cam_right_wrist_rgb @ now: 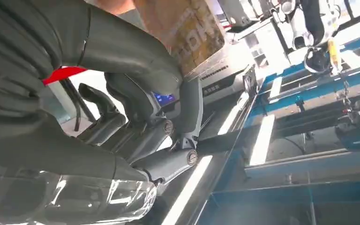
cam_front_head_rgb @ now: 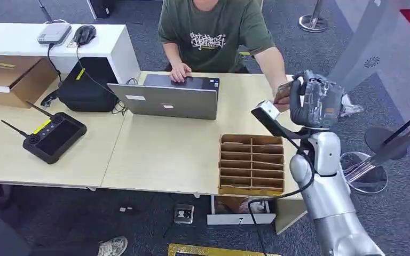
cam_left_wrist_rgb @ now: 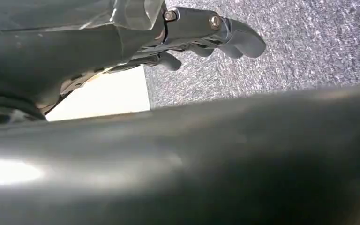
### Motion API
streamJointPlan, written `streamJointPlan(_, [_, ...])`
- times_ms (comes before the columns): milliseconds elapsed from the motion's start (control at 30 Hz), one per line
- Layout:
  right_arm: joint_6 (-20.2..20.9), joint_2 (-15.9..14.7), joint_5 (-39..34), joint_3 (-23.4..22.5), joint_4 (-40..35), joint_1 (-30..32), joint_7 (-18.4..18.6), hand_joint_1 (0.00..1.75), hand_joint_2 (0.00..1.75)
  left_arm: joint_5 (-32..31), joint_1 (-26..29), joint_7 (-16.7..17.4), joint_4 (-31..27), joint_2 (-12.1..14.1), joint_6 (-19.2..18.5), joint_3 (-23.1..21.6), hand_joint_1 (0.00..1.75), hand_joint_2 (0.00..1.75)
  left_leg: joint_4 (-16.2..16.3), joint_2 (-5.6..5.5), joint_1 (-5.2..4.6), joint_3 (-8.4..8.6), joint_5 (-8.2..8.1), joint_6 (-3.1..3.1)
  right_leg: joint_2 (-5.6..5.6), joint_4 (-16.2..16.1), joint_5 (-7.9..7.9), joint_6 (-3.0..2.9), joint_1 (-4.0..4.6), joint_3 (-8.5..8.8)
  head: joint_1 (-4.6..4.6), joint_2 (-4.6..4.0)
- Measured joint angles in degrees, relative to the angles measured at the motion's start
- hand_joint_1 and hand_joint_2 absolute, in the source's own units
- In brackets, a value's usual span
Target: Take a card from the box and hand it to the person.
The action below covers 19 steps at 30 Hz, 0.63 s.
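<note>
**benchbot:** Right hand [cam_front_head_rgb: 316,100] is up past the far table [cam_front_head_rgb: 155,154] edge, thumb and fingers pinching the brown card [cam_front_head_rgb: 283,90], well clear of the divided cardboard box [cam_front_head_rgb: 251,164]. Person's hand [cam_front_head_rgb: 281,102] is touching the card.

**kuavo_fan:** So hold steady, I'd say, and only let go once they've clearly got it. Left hand [cam_left_wrist_rgb: 206,33]?

**benchbot:** Hanging over the carpet, fingers loosely spread, holding nothing.

Grey carpet floor [cam_front_head_rgb: 139,16], pale wooden table [cam_front_head_rgb: 165,154], white side desk [cam_front_head_rgb: 21,40], stanchion bases [cam_front_head_rgb: 312,22] behind
</note>
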Motion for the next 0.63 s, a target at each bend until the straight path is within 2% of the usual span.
streamJointPlan(133, [-1.3,0.3,-1.8,0.2,4.6,-2.4,-1.3,0.0,1.75,0.3,0.0,0.0,0.0,0.0,0.0,0.0,0.0,0.0,0.0,-0.02,0.0,-0.01,0.0,0.0,-0.02,0.0,0.0,0.0,0.0,0.0,0.0,0.0])
streamJointPlan(333, [-1.6,0.6,-2.3,0.7,6.1,-2.7,-2.8,0.0,1.75,0.8,0.0,0.3,0.0,0.0,-0.1,0.0,0.0,0.0,0.0,-0.02,0.0,0.0,0.0,0.0,-0.02,0.0,-0.01,0.0,0.0,-0.03,0.0,0.0])
streamJointPlan(633, [-1.7,1.2,3.9,0.7,-2.8,6.3,-5.5,0.0,1.75,2.6,0.1,0.5,0.0,0.0,0.3,0.0,0.0,0.0,0.0,-0.02,0.0,-0.02,-0.03,-0.01,-0.03,0.0,-0.02,-0.01,0.01,-0.02,0.0,0.0])
